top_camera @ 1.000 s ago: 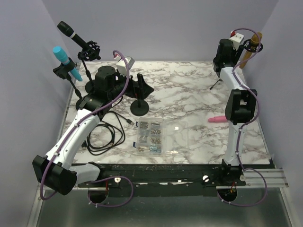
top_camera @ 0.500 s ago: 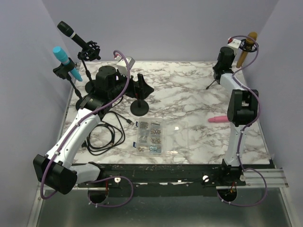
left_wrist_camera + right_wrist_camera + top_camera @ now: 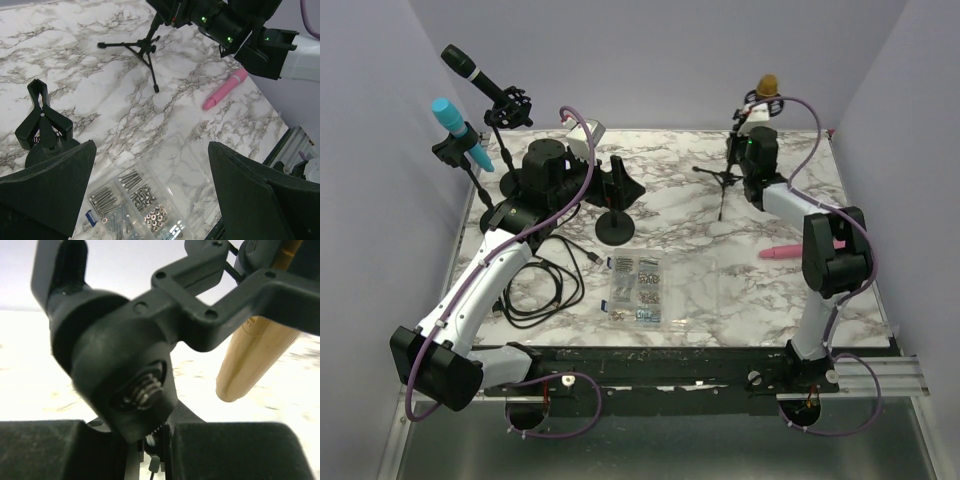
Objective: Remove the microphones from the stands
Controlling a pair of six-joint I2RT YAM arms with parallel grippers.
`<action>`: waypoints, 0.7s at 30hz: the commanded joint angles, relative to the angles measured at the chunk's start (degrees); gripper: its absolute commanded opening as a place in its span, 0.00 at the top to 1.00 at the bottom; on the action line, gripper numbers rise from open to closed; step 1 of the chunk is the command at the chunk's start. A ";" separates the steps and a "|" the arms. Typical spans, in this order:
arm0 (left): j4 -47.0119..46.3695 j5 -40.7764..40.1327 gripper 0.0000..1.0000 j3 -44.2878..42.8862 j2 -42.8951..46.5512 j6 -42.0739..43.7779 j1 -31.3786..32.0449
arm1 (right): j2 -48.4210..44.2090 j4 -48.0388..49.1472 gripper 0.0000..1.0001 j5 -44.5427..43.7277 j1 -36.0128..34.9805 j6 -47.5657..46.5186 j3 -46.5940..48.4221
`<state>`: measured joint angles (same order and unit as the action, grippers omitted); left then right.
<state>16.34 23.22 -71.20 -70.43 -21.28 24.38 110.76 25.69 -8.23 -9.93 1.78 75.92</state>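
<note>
Left arm (image 3: 480, 285), right arm (image 3: 810, 315): white tubular links, black joint housings, black bases on rail at near edge of worktop (image 3: 720, 290). Purple cable (image 3: 588, 150) loops along each arm. Left claw (image 3: 151, 145): matte black wedge fingers. Right claw (image 3: 150, 450): flat black pads; green lights (image 3: 228, 38) on wrist

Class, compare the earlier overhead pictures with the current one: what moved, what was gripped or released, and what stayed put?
The right end effector closed on the tripod stand and carried it leftward, from the far right corner toward the centre back; the gold microphone remains in its clip. The left end effector, open, the pink microphone and the screw box stayed put.
</note>
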 commanded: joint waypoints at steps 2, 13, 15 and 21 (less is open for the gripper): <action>-0.39 0.86 0.01 -0.23 1.62 0.01 0.14 | -0.39 -2.34 0.99 19.02 -9.94 7.52 -4.46; -0.08 0.16 0.01 -0.20 2.01 0.36 0.14 | 3.17 -5.96 0.99 6.17 -22.75 14.94 -0.48; 0.01 0.29 0.01 -0.32 2.06 0.36 0.13 | 2.97 -8.24 0.99 0.16 -24.71 17.04 -0.30; -0.12 0.72 0.02 -0.34 2.34 0.03 0.06 | 1.41 -13.72 0.99 -14.90 -29.50 20.54 -1.30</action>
<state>16.36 23.22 -71.20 -69.63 -21.28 24.38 110.87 25.76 -13.58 -35.77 9.21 76.44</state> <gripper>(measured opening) 0.980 0.185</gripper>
